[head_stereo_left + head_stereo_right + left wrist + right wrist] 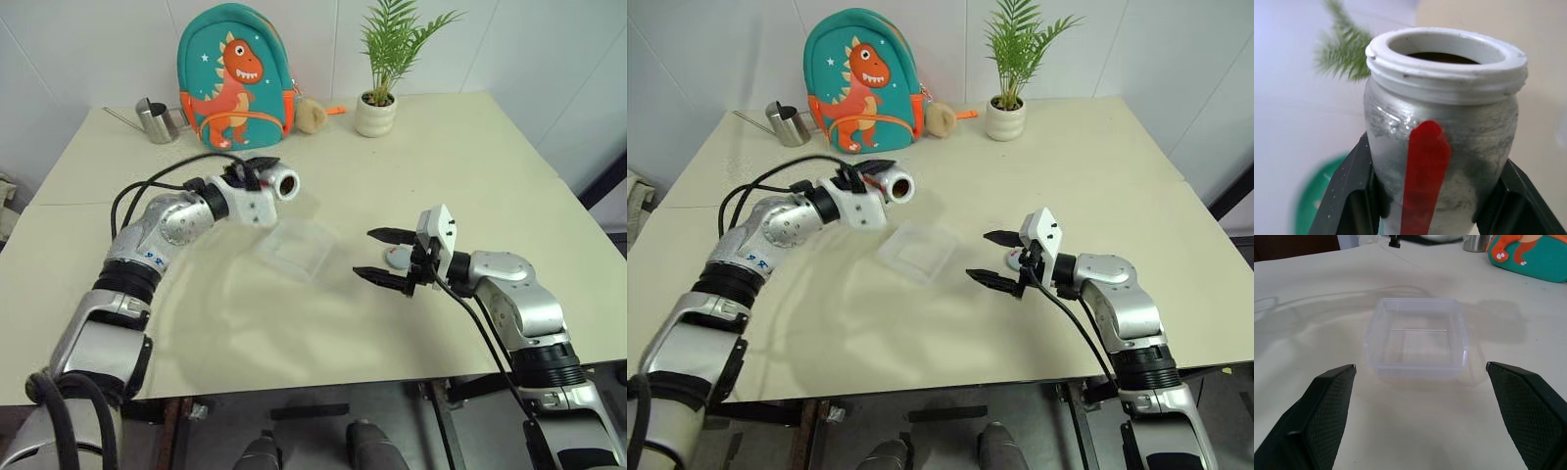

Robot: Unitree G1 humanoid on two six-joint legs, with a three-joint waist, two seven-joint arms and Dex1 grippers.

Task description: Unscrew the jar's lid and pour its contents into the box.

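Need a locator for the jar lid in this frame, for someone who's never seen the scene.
Start at the table and find the right gripper, fingers spread, near its front right. The lid lies flat on the tabletop just behind those fingers. It is a small round grey disc, unlike the square clear box to its left.

At the far edge of the table [470, 157] we've got a teal dinosaur backpack [234, 76] standing upright. Just beside it on the left sits a steel watering can [157, 120], spout pointing left. On its right, a small tan plush [312, 116], then a potted palm [380, 69] in a white pot.
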